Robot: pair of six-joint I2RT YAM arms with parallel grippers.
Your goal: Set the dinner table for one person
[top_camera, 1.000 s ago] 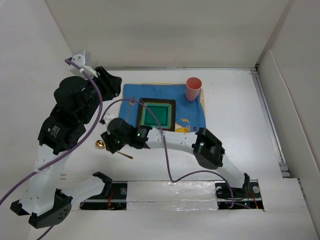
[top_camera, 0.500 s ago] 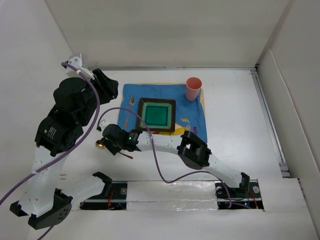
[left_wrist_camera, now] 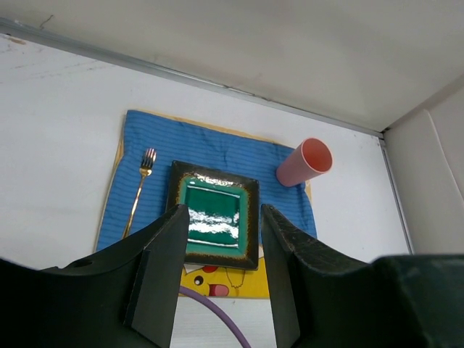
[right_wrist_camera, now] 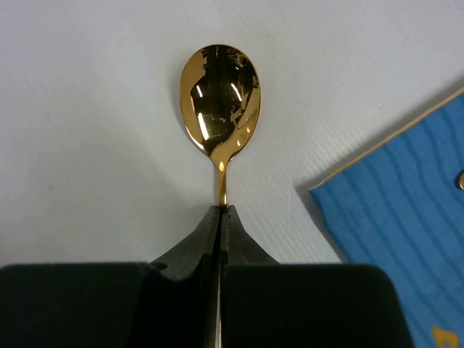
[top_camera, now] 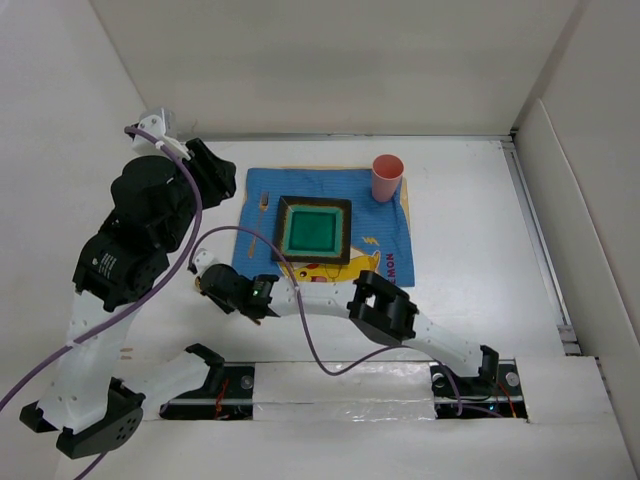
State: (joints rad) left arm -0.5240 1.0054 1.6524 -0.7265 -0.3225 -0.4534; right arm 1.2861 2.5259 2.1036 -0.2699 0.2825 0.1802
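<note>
My right gripper point(right_wrist_camera: 222, 209) is shut on the handle of a gold spoon point(right_wrist_camera: 220, 99), whose bowl sticks out over the white dinner table point(right_wrist_camera: 87, 109) left of the blue cartoon-print mat point(right_wrist_camera: 406, 232). In the top view this gripper point(top_camera: 218, 288) sits near the mat's front left corner. On the mat point(top_camera: 385, 225) lie a green square plate point(top_camera: 315, 230), a gold fork point(top_camera: 262, 205) at its left and a pink cup point(top_camera: 386, 178) at the back right. My left gripper point(left_wrist_camera: 221, 217) is open and empty, held high above the table point(top_camera: 470, 250) at the left.
White walls stand at the left, back and right of the table. A purple cable point(top_camera: 250, 235) loops over the mat's left edge. The arm bases and a taped strip point(top_camera: 340, 385) run along the near edge.
My right gripper has moved down and nearer to the spoon and has shut on its handle. The left arm has hardly moved.
</note>
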